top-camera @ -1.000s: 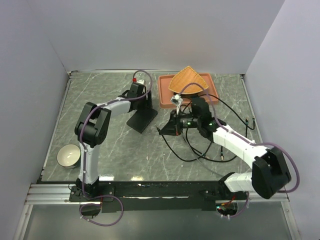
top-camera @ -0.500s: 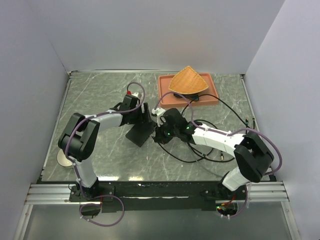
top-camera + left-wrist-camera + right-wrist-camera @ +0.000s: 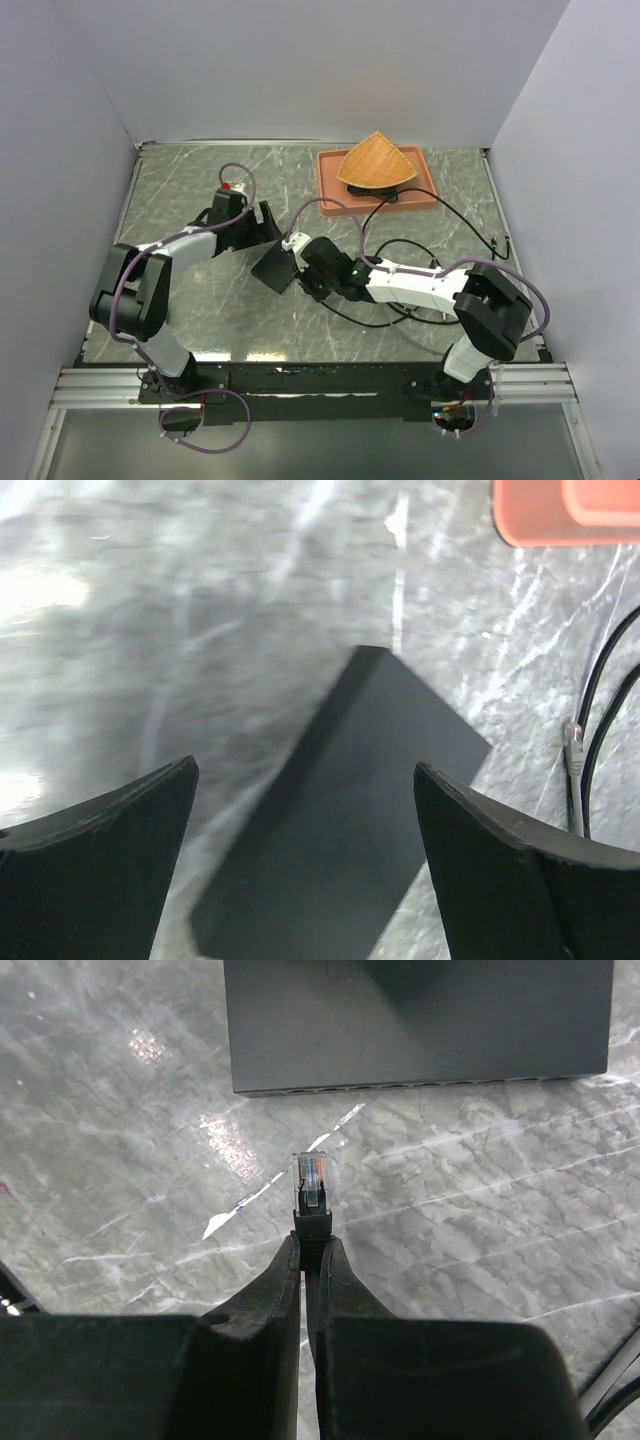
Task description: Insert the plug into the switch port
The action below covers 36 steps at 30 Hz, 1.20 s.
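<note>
**Plug held short of the port, not yet in**

Lowered toward the tabletop point(image 3: 190, 190) since a second ago: the right pincer point(image 3: 300, 262), then higher up, now just beside the black box point(image 3: 274, 268). Drawn back and leftward over the same second: the left pincer point(image 3: 262, 222), opened wider along the way.

Left pincer now: spread wide, gripping nothing. In the left wrist view, both dark fingers point(image 3: 120, 820) at the frame's lower corners, the box lying flat on the tabletop between and beyond them, one corner pointing away.

Right pincer now: pressed together on the plug point(image 3: 311, 1185), pinching the black boot at its rear. Clear tip forward, coloured wires showing through it, aimed straight at the box.

Switch port point(image 3: 420, 1086): somewhere in the row of dark slots along the long edge of the box facing the right wrist camera, no single slot distinguishable. Plug near that edge but apart from it, bare marbled tabletop between, lined up with the left part of the row.

Elsewhere: black cable point(image 3: 400, 210) looping over the tabletop behind the right arm and up toward the tray. On the tray, an orange fan-shaped piece point(image 3: 376, 162). Beside the cable in the left wrist view, a second clear connector point(image 3: 574, 745) lying loose.
</note>
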### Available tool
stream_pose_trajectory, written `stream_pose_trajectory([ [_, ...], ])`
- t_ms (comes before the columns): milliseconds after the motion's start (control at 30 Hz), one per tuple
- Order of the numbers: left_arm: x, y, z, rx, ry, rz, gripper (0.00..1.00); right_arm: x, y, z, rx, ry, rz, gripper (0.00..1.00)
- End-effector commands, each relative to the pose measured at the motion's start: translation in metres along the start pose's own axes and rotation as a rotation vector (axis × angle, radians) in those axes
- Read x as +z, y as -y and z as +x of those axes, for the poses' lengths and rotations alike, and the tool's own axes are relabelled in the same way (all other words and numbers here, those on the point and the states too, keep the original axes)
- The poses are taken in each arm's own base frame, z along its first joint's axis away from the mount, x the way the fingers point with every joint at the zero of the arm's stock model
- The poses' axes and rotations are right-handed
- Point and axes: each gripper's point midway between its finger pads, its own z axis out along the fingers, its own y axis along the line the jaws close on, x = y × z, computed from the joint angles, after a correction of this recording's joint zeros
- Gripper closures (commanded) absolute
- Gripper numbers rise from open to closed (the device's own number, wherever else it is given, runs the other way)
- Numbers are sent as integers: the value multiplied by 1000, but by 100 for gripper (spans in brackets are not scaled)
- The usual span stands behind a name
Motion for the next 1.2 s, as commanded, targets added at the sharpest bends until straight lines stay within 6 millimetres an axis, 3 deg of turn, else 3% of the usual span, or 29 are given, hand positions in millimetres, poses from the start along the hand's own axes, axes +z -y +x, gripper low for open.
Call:
stream_pose_trajectory([
  [0, -11, 7, 0, -6, 2, 128, 5, 3, 2, -15, -15, 38, 53, 100],
  [133, -9, 16, 16, -1, -28, 232, 7, 10, 3, -6, -20, 13, 75, 100],
  [400, 2, 10, 42, -38, -83, 284, 12, 33, -2, 9, -69, -67, 119, 100],
  [600, 0, 7, 43, -34, -83, 266, 13, 45, -3, 10, -63, -101, 139, 100],
  [1167, -1, 7, 48, -33, -92, 276, 15, 55, 3, 5, -2, -86, 196, 100],
])
